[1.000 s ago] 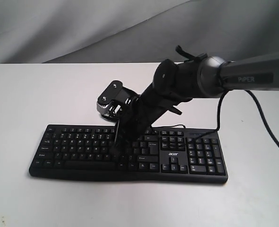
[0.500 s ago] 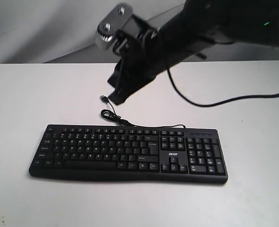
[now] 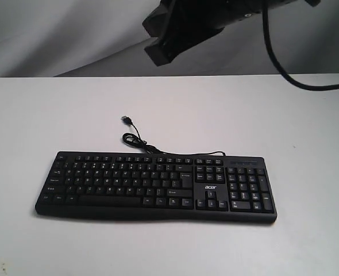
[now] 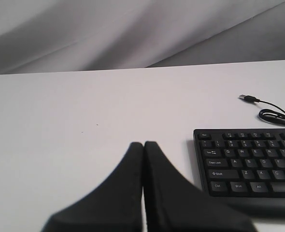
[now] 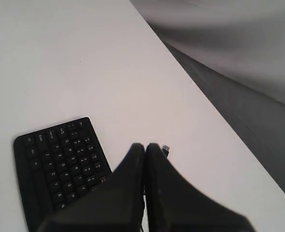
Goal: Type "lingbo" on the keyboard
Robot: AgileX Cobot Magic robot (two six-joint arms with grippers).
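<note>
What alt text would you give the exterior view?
A black keyboard lies on a white table with nothing touching it. Its cable is curled behind it, and the plug lies loose. The dark right gripper hangs high at the frame's top, well clear of the keys.

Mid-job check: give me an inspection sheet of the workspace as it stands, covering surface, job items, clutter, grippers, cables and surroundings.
Surface: white table, flat and even.
Job's things: black keyboard lying flat, number pad on the right arm's side, nothing touching its keys.
Clutter: nothing seen.
Grippers: left gripper shut, empty, beside the keyboard's Esc end; right gripper shut, empty, high above the table.
Cables: USB cable loosely curled behind the keyboard, its plug lying unconnected on the table; arm cable hangs well above the table.
Surroundings: grey fabric backdrop behind the table.
</note>
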